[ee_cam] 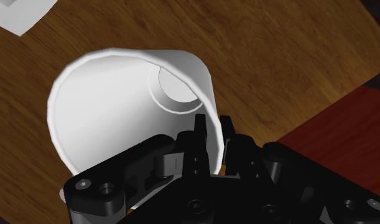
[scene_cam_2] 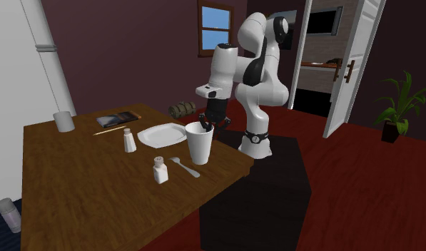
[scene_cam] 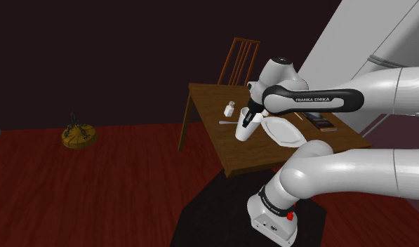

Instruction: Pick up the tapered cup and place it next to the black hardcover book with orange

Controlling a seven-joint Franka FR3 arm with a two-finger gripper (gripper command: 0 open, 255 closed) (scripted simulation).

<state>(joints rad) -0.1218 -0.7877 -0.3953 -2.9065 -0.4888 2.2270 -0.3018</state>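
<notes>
The tapered cup [scene_cam_2: 200, 145] is plain white and stands upright on the wooden table [scene_cam_2: 75, 192], near the edge closest to the arm. My black gripper [scene_cam_2: 207, 125] comes down on its rim. In the wrist view the gripper [ee_cam: 212, 127] is shut on the wall of the cup [ee_cam: 112, 108], one finger inside and one outside. In the shoulder view the cup [scene_cam: 245, 131] stands just below the gripper [scene_cam: 252, 116]. The dark book [scene_cam_2: 117, 119] lies flat at the far side of the table, beyond the plate; the book [scene_cam: 319, 123] also shows in the shoulder view.
A white plate [scene_cam_2: 161, 134] lies between cup and book. Two small white shakers [scene_cam_2: 130, 140] [scene_cam_2: 160, 170] and a spoon [scene_cam_2: 185, 167] sit close to the cup. A grey tumbler [scene_cam_2: 63, 121] stands at the table's far corner. A wooden chair [scene_cam: 237, 62] stands behind the table.
</notes>
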